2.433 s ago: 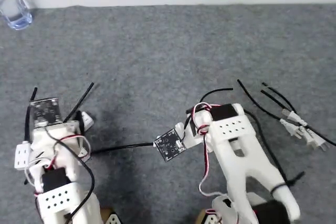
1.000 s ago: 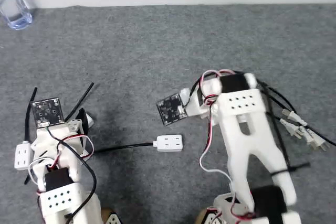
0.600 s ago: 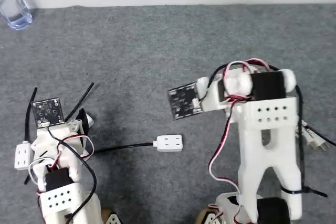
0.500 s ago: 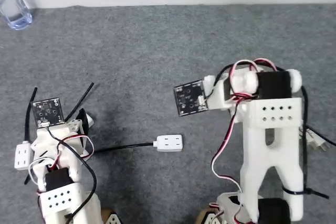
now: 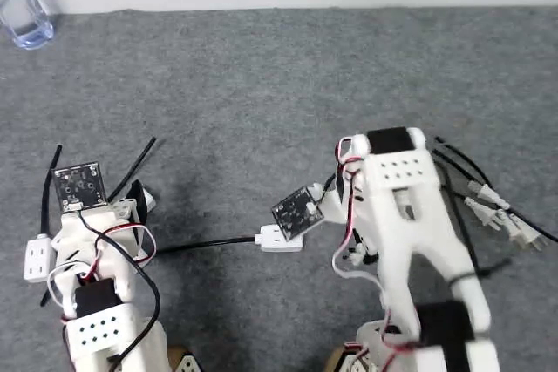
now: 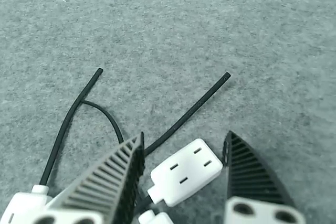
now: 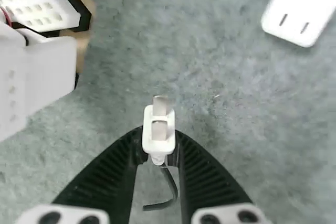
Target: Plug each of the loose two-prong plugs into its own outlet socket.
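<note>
My right gripper is shut on a white two-prong plug, prongs pointing away from it above the grey carpet. A white outlet socket lies a short way beyond it, off to one side. In the high view this socket lies mid-table on a black cord, partly under the right arm's camera board. My left gripper is open, its jaws on either side of another white outlet socket without touching it. More loose plugs lie at the right.
A third white socket lies at the left edge beside the left arm. Black cord ends stick out past the left gripper. A clear container stands at the far left corner. The far carpet is open room.
The right arm rose from the middle socket and swung right toward the loose plugs. It has since come back down-left, still moving beside the middle socket. The left arm has not moved.
</note>
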